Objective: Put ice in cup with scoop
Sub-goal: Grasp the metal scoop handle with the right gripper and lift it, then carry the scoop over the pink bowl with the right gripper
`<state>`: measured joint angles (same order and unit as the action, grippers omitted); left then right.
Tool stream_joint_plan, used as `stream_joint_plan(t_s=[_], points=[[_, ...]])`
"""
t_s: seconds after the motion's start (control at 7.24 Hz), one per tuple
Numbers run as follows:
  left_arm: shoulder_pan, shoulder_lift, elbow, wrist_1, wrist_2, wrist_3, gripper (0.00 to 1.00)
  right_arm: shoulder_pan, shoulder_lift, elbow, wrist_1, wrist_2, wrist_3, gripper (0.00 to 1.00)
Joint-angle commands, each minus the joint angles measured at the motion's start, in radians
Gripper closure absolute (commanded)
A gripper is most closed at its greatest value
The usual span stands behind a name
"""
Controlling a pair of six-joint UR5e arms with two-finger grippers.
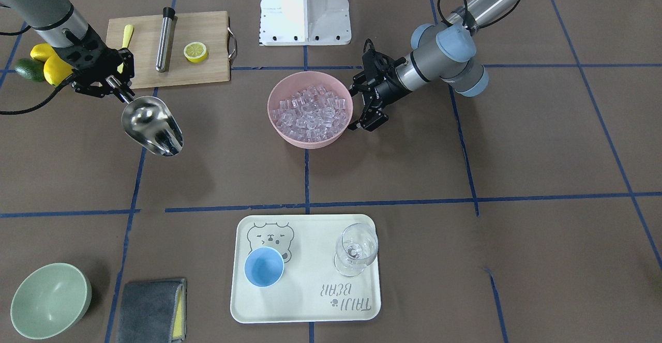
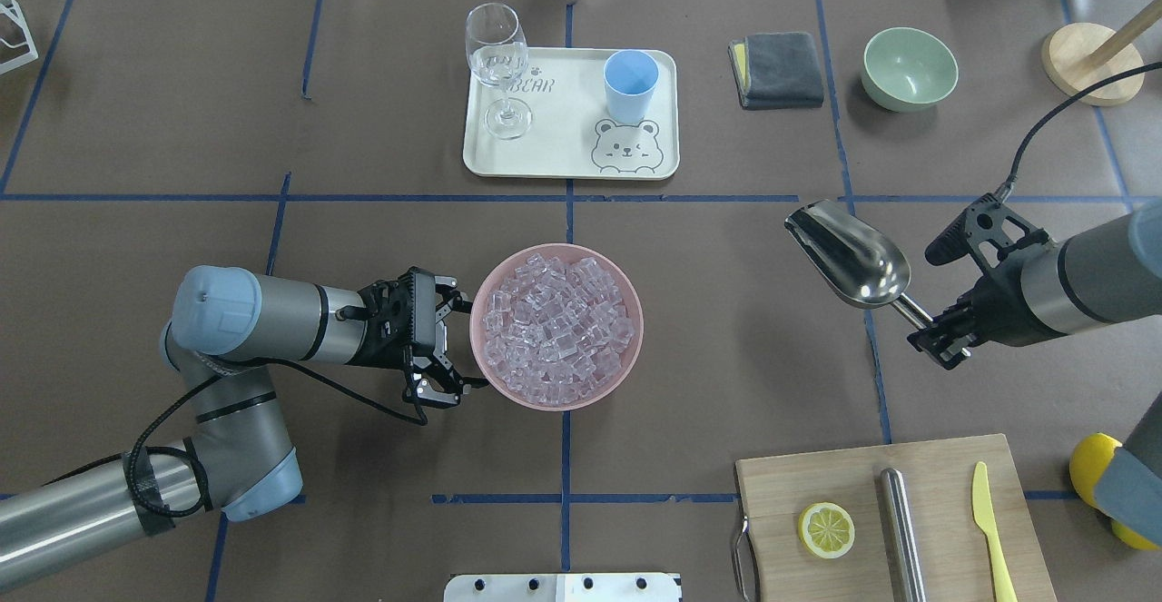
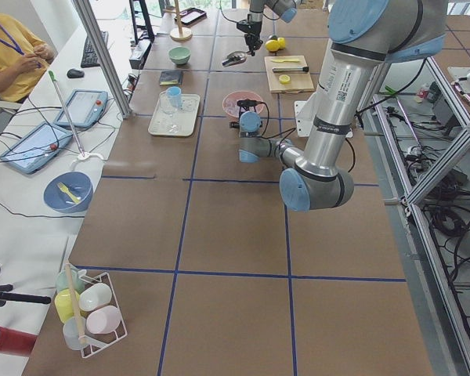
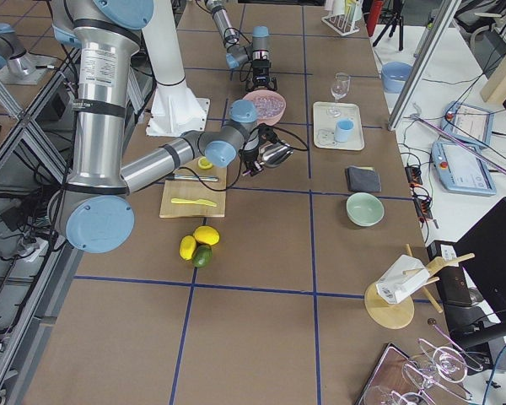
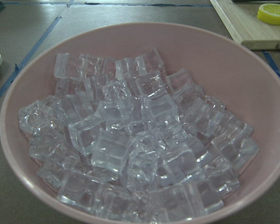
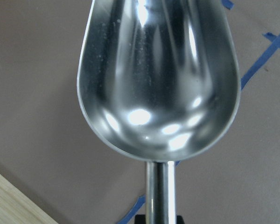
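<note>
Ice heaps the pink bowl. Well off to the bowl's right, the scoop hangs empty above the table, trough up. Its thin handle is clamped in the right gripper, which points almost straight down. Just beside the bowl's left side the left gripper points at a downward slant toward it, jaws spread wide; contact with the rim seems possible but unclear. Beyond the bowl, the cup stands empty on a tray.
</note>
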<state>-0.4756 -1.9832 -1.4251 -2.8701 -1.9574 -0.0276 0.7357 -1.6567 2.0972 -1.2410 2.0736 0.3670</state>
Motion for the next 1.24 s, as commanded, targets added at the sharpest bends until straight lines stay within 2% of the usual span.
stream_joint_plan(t_s=[0.0, 0.14, 0.28, 0.41, 0.55, 0.83, 1.1], points=[[0.000, 0.001, 0.000, 0.000, 0.000, 0.000, 0.00, 0.012, 0.087, 0.084, -0.223, 0.053, -0.017, 1.00], [-0.001, 0.001, 0.000, 0.000, 0.000, 0.000, 0.00, 0.005, 0.168, 0.108, -0.370, 0.052, -0.014, 1.00], [0.000, 0.001, 0.000, 0.000, 0.000, 0.000, 0.00, -0.019, 0.305, 0.130, -0.585, 0.037, -0.002, 1.00], [0.000, 0.000, 0.000, 0.000, 0.000, 0.000, 0.00, -0.082, 0.444, 0.148, -0.799, -0.046, -0.002, 1.00], [0.000, 0.000, -0.001, -0.002, 0.000, 0.000, 0.00, -0.141, 0.554, 0.147, -0.947, -0.125, -0.006, 1.00], [0.000, 0.000, -0.002, -0.002, 0.000, 0.000, 0.00, -0.197, 0.673, 0.136, -1.078, -0.138, -0.078, 1.00], [0.000, 0.000, 0.000, -0.002, 0.000, 0.000, 0.00, -0.306, 0.847, 0.062, -1.306, -0.261, -0.089, 1.00]])
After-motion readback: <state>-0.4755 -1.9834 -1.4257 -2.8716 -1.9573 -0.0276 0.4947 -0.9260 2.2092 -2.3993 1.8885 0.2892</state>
